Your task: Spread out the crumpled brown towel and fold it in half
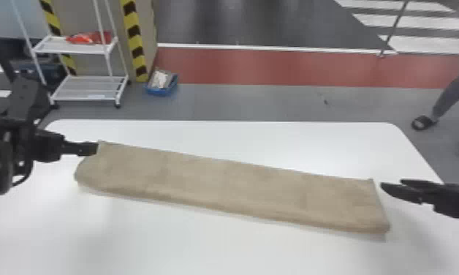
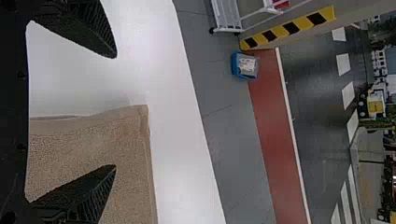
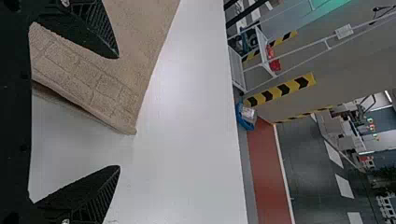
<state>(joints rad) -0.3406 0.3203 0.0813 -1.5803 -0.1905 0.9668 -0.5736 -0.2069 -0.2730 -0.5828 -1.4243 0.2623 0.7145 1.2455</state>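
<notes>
The brown towel (image 1: 232,186) lies as a long folded strip across the white table, slanting from upper left to lower right. At its left end is my left gripper (image 1: 96,148), and just off its right end is my right gripper (image 1: 386,184). In the left wrist view the left gripper (image 2: 116,112) stands open, a towel (image 2: 93,149) corner between and past its spread fingers. The right wrist view has the right gripper (image 3: 119,112) open too, with a corner of the towel (image 3: 107,88) between its fingers, not gripped.
The white table (image 1: 203,241) reaches beyond the towel on all sides. Past its far edge, a white cart (image 1: 90,87) and a blue bin (image 1: 162,83) stand on the floor at the left. A post with yellow-black stripes rises beside the cart.
</notes>
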